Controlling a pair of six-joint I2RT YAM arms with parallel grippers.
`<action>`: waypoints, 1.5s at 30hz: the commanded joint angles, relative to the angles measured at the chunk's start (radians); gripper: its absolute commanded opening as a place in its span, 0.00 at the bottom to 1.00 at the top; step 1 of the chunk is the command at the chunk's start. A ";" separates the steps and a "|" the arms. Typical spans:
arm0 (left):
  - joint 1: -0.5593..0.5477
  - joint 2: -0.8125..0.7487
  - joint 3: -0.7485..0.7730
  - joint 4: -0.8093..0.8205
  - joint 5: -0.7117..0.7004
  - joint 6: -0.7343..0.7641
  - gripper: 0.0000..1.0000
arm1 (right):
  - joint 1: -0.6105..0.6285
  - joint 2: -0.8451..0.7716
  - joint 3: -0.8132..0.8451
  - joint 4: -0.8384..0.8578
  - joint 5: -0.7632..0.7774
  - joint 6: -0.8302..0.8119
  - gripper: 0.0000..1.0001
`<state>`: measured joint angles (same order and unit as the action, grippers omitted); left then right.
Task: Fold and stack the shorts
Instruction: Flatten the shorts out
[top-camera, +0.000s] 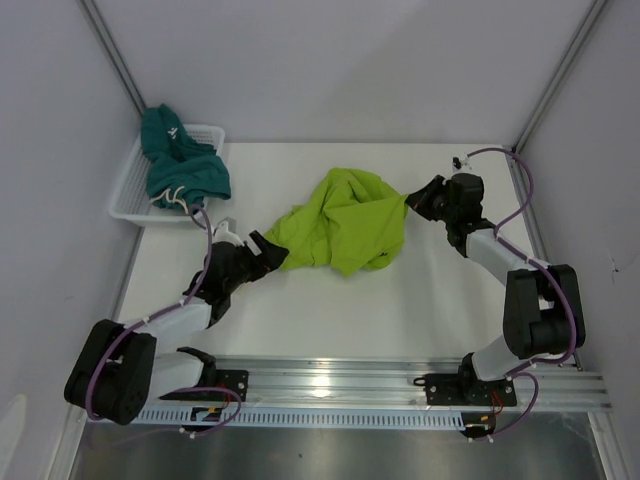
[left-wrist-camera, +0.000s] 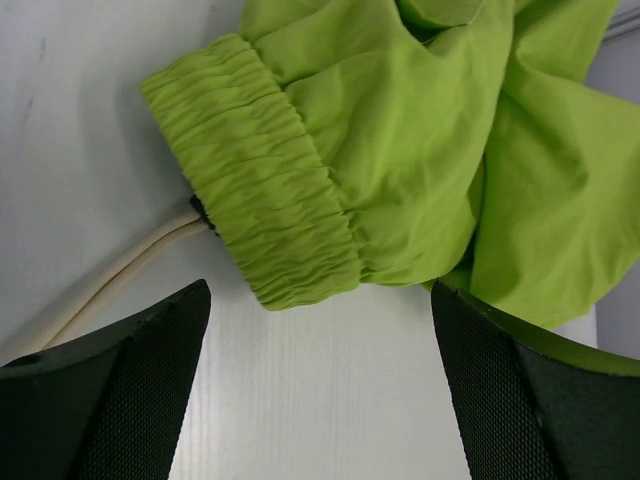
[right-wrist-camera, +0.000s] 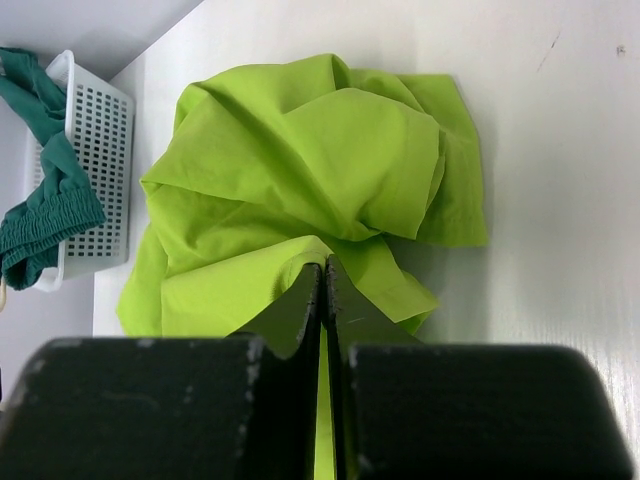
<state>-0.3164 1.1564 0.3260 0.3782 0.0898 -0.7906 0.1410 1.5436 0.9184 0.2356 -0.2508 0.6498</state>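
A robotics lab test cell — a white table (top-camera: 330, 310) boxed in by plain pale wall panels (top-camera: 350, 60) and metal posts (top-camera: 120, 58), with the left arm (top-camera: 175, 318) and right arm (top-camera: 540, 305) bolted to an aluminium rail (top-camera: 330, 378) along its near edge.

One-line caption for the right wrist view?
Right gripper shut on a fold of the crumpled lime green shorts; teal shorts drape over the white basket.

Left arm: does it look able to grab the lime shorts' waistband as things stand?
Likely yes. The left gripper is open, and the lime shorts' waistband lies right in front of its fingers, with nothing between.
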 joint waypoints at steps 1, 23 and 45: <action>-0.015 0.025 -0.025 0.186 -0.012 -0.055 0.91 | -0.004 -0.007 0.031 0.008 -0.008 -0.016 0.01; -0.038 0.138 -0.113 0.523 -0.032 -0.166 0.54 | -0.006 -0.019 0.013 0.030 -0.028 -0.001 0.01; 0.117 -0.091 0.206 0.173 0.007 0.031 0.00 | -0.132 -0.039 0.171 -0.133 -0.005 0.002 0.00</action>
<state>-0.2443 1.2095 0.4114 0.7528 0.1322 -0.8635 0.0208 1.5429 1.0157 0.1394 -0.2741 0.6552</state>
